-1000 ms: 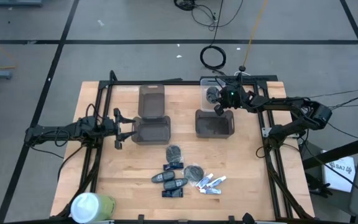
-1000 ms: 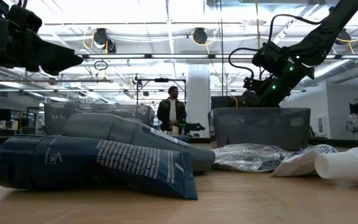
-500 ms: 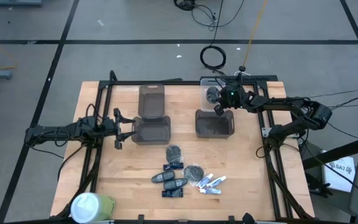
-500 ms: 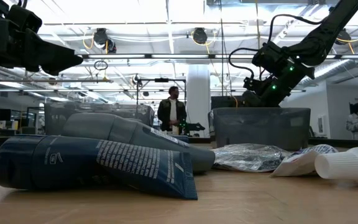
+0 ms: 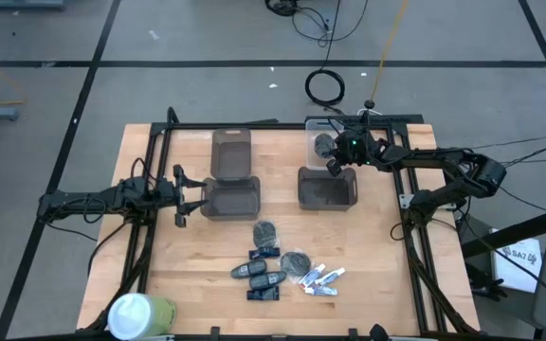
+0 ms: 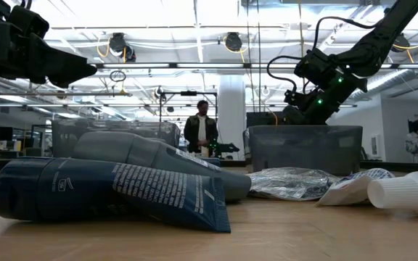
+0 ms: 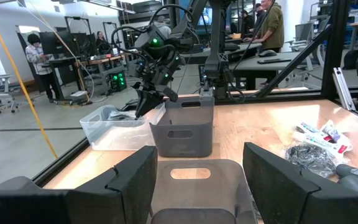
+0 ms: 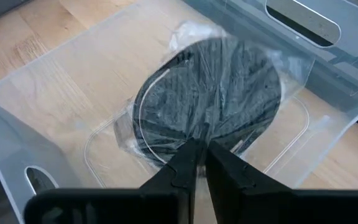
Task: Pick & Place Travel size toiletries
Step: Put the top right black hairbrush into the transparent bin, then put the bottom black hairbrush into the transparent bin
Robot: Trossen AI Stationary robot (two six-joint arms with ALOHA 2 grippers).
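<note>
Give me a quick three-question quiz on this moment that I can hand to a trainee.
1. True or false: the right pincer hangs over the clear bin, where a wrapped dark lump shows.
2. The left pincer is: A) open, beside a grey bin; B) shut on a white tube; C) open, above the loose toiletries.
3. Fill in: the tall thing at the table's front left corner is the ____.

Key: 1 true. 2 A. 3 white-and-green cylinder.
</note>
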